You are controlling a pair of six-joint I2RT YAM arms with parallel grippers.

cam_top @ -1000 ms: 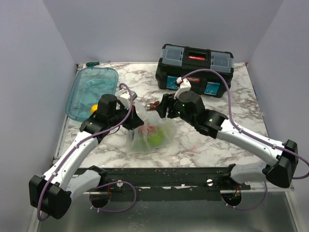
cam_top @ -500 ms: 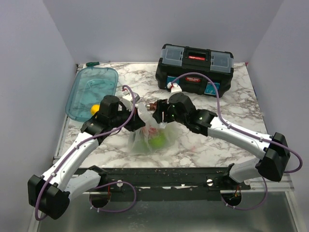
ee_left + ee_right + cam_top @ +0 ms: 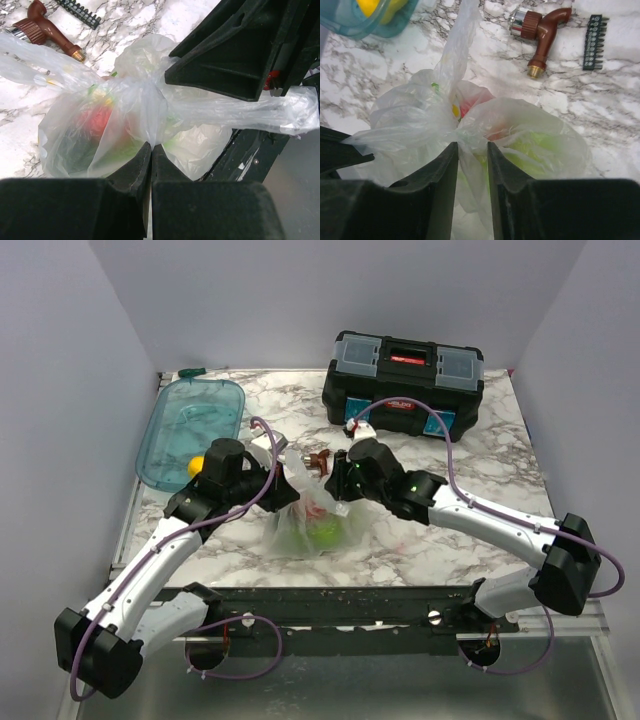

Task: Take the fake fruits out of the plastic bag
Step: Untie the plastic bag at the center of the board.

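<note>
The clear plastic bag (image 3: 315, 522) sits at the table's middle with its top bunched up. Through it I see a red fruit (image 3: 95, 120), a lime-green fruit (image 3: 535, 150) and a bit of yellow (image 3: 455, 109). Another yellow fruit (image 3: 196, 465) lies in the teal tub. My left gripper (image 3: 151, 146) is shut on the gathered film at the bag's top, on its left side (image 3: 283, 485). My right gripper (image 3: 472, 145) is at the bag's top from the right (image 3: 335, 485). Its jaws stand narrowly apart with a loose fold of film hanging between them.
A black toolbox (image 3: 403, 375) stands at the back right. The teal tub (image 3: 190, 430) is at the back left. A brown tap-like fitting (image 3: 540, 30) and a black bit strip (image 3: 595, 40) lie just behind the bag.
My right gripper has moved down onto the bag's top, its jaws now around a fold of film. The left gripper keeps its hold and has shifted slightly.
</note>
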